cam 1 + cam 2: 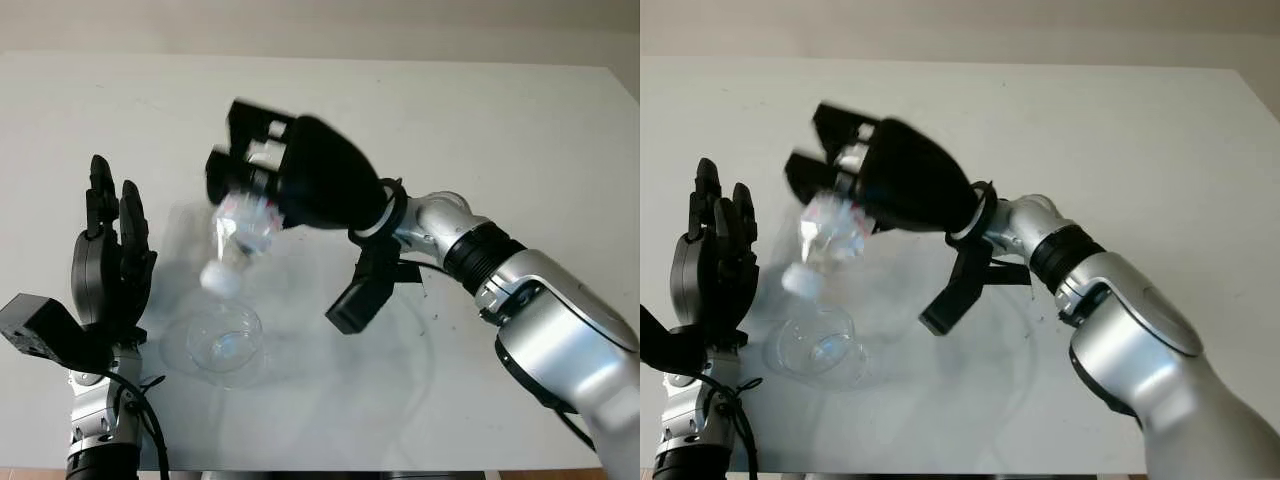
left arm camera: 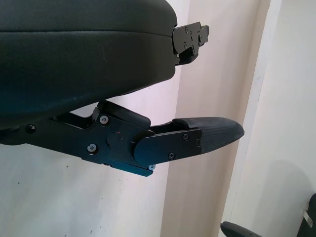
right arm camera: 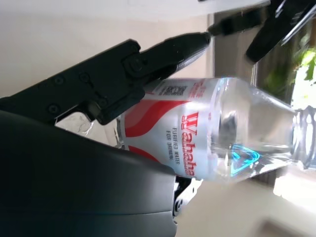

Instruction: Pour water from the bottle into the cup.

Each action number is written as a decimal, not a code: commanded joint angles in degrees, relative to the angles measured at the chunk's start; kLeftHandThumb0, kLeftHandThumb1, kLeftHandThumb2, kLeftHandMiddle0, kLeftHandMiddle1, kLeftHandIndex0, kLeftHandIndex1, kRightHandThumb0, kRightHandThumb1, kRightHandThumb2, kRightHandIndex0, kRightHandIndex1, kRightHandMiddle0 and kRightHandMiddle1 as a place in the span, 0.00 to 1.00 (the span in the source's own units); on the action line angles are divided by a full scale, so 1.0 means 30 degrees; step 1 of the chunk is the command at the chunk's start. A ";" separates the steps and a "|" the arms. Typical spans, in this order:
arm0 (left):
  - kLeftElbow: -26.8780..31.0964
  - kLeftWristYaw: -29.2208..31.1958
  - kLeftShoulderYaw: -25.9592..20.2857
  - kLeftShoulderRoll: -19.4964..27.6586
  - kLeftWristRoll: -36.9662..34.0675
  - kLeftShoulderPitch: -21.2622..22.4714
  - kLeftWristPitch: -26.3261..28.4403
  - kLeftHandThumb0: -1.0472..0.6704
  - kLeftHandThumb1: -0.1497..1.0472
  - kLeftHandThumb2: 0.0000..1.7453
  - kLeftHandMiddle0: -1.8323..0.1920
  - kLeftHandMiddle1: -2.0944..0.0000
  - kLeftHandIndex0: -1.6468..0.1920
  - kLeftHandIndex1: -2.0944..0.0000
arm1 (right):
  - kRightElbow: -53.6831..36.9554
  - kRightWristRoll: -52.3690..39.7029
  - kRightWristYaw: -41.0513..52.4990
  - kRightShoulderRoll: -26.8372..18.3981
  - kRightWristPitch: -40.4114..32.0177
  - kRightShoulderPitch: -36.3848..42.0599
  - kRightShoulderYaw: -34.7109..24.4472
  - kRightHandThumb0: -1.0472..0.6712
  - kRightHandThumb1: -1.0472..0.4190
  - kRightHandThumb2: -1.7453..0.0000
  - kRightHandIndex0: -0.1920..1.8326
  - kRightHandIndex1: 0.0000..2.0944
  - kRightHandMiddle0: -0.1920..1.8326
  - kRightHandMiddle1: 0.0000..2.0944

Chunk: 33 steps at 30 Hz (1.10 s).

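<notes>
right robot hand (image 1: 262,170) grips tilted bottle (image 1: 240,240) | cup (image 1: 222,343) below | label (image 3: 182,138) reads "Wahaha"

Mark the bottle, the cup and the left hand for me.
bottle (image 3: 197,133), right wrist view, on its red and white label.
cup (image 1: 222,345), left eye view, on its clear wall.
left hand (image 1: 105,265), left eye view, on the palm.

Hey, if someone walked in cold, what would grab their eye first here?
Probably the right robot hand, mid-table, gripping a clear water bottle tilted neck-down over a clear plastic cup on the white table. Next, the left robot hand, open and raised just left of the cup.
</notes>
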State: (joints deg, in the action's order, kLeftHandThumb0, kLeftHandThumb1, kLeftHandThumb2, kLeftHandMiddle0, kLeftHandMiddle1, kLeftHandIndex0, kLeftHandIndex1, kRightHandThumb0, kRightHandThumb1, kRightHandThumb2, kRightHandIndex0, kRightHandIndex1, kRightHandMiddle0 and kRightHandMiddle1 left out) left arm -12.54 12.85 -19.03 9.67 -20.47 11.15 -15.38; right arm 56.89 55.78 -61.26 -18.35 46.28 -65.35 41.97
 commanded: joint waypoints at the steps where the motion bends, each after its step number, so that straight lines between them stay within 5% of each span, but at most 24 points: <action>1: -0.0308 0.0164 -0.0032 -0.0131 -0.0090 -0.0274 -0.0107 0.19 1.00 0.31 0.98 0.97 0.99 0.97 | 0.0388 -0.2207 0.1934 0.0016 0.1197 0.0493 -0.1483 0.38 0.00 0.85 0.75 1.00 0.68 1.00; 4: -0.0409 0.0296 -0.0069 -0.0074 -0.0102 -0.0244 -0.0077 0.19 1.00 0.31 0.98 0.97 0.99 0.97 | 0.0678 -0.7536 0.7832 0.0447 0.2590 0.1561 -0.3920 0.39 0.00 0.83 0.71 1.00 0.60 1.00; 7: -0.0329 0.0327 -0.0059 -0.0078 -0.0126 -0.0250 0.0041 0.19 1.00 0.31 0.98 0.98 1.00 0.98 | -0.0330 -1.3682 1.4724 0.1327 0.1443 0.3065 -0.6313 0.41 0.00 0.80 0.70 1.00 0.55 1.00; 14: -0.0595 0.0647 -0.0179 -0.0003 -0.0231 -0.0151 -0.0118 0.19 1.00 0.31 0.99 0.98 1.00 0.98 | -0.6595 -2.1512 2.3840 0.1856 -0.6882 0.6646 -1.0105 0.39 0.00 0.78 0.70 1.00 0.56 1.00; 22: -0.0778 0.0818 -0.0168 -0.0091 -0.0207 -0.0161 -0.0274 0.18 1.00 0.33 0.99 0.98 1.00 0.98 | -1.2920 -2.4396 2.5996 0.1099 -1.7195 1.0343 -1.3028 0.40 0.00 0.77 0.67 1.00 0.53 1.00; 33: -0.0604 0.1067 -0.0392 -0.0223 -0.0467 -0.0620 -0.0376 0.19 1.00 0.35 1.00 0.98 1.00 1.00 | -1.8075 -2.4705 2.5398 0.0702 -2.1790 1.4481 -1.5887 0.36 0.00 0.85 0.64 1.00 0.48 1.00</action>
State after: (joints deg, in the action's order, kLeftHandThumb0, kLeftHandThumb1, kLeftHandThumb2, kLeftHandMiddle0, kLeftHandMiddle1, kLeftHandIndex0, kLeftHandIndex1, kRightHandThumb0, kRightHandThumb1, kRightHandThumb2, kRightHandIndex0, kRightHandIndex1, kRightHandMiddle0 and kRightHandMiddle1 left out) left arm -13.63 16.06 -20.24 9.91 -21.77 11.31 -16.07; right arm 5.16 -18.22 14.96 -16.16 -18.62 -23.29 -5.16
